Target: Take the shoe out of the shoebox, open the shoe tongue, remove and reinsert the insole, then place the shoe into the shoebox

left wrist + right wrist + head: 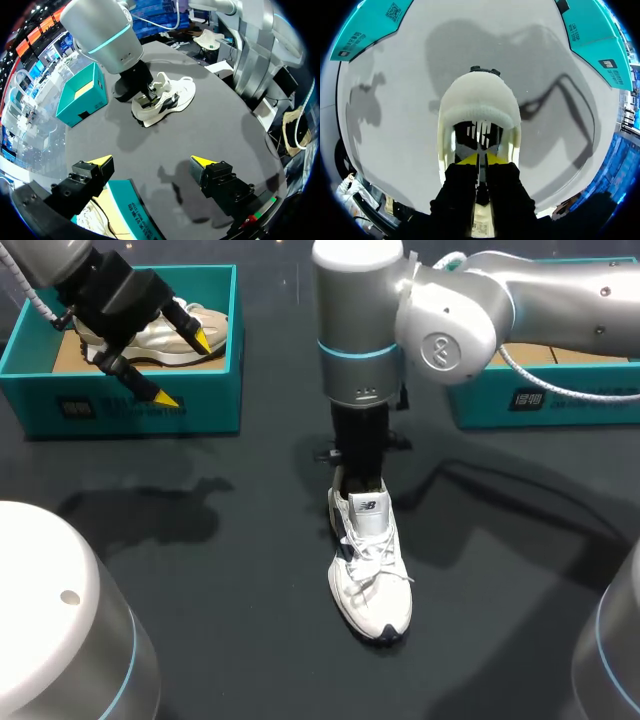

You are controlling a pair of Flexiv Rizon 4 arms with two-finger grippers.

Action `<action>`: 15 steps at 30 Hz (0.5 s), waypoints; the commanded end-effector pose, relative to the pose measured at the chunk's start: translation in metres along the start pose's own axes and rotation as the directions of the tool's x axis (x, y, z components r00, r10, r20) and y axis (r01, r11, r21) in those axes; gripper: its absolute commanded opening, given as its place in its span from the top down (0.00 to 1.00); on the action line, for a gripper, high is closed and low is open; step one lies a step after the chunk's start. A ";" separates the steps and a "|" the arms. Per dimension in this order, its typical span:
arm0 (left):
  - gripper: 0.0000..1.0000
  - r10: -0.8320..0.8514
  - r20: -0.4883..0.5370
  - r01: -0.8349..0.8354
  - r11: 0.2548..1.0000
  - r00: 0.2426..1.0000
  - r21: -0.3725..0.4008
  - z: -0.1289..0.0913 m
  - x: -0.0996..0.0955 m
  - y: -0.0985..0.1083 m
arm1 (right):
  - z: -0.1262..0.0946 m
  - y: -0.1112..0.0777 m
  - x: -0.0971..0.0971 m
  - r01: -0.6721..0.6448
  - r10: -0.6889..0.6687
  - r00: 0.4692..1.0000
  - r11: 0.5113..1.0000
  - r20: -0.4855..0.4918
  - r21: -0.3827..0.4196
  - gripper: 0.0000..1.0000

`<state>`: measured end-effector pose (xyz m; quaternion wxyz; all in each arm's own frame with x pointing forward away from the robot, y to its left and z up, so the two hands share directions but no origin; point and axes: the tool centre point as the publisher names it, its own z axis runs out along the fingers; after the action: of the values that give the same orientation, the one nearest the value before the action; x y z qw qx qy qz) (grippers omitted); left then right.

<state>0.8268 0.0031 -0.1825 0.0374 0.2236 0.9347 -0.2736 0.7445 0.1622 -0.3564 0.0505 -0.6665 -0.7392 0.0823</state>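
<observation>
A white laced shoe (pixel 370 565) stands upright on the dark table near the middle, toe toward the front edge. My right arm (pixel 365 350) comes down straight over its heel end. In the right wrist view my right gripper (pixel 481 159) is inside the shoe's mouth, its yellow tips pressed almost together behind the padded heel collar (pixel 479 100); nothing shows between them. My left gripper (pixel 183 368) hangs open over the left teal shoebox (pixel 140 405), far from the white shoe (pixel 162 100). Its fingers (pixel 102 161) are spread wide with nothing between them.
A beige shoe (pixel 165 335) lies in the left shoebox. A second teal shoebox (pixel 540 400) stands at the back right, behind my right arm. Dark bare table surrounds the white shoe.
</observation>
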 end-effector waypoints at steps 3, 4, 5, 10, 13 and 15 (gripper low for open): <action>0.00 0.001 -0.002 -0.001 1.000 1.000 -0.002 0.000 -0.001 0.000 | -0.010 -0.007 0.002 -0.004 0.004 1.000 1.000 0.022 -0.003 0.91; 0.00 0.001 -0.002 -0.001 1.000 1.000 -0.002 0.000 -0.001 0.000 | -0.011 -0.007 0.002 -0.004 0.004 1.000 1.000 0.021 0.000 0.90; 0.00 0.001 -0.002 -0.001 1.000 1.000 -0.002 0.000 -0.001 0.000 | -0.011 -0.008 0.001 -0.004 0.004 1.000 1.000 0.020 0.003 0.89; 0.00 0.001 -0.002 -0.001 1.000 1.000 -0.002 0.000 -0.001 0.000 | -0.012 -0.012 -0.001 -0.011 0.011 1.000 1.000 0.022 0.013 0.82; 0.00 0.001 -0.002 -0.001 1.000 1.000 -0.002 0.000 -0.001 0.000 | -0.013 -0.013 -0.002 -0.017 0.016 1.000 1.000 0.024 0.021 0.79; 0.00 0.001 -0.002 -0.001 1.000 1.000 -0.002 0.000 -0.001 0.000 | -0.013 -0.014 -0.003 -0.017 0.016 1.000 1.000 0.021 0.026 0.76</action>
<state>0.8268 0.0031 -0.1825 0.0374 0.2236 0.9347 -0.2736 0.7340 0.1608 -0.3411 0.0490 -0.6712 -0.7327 0.1008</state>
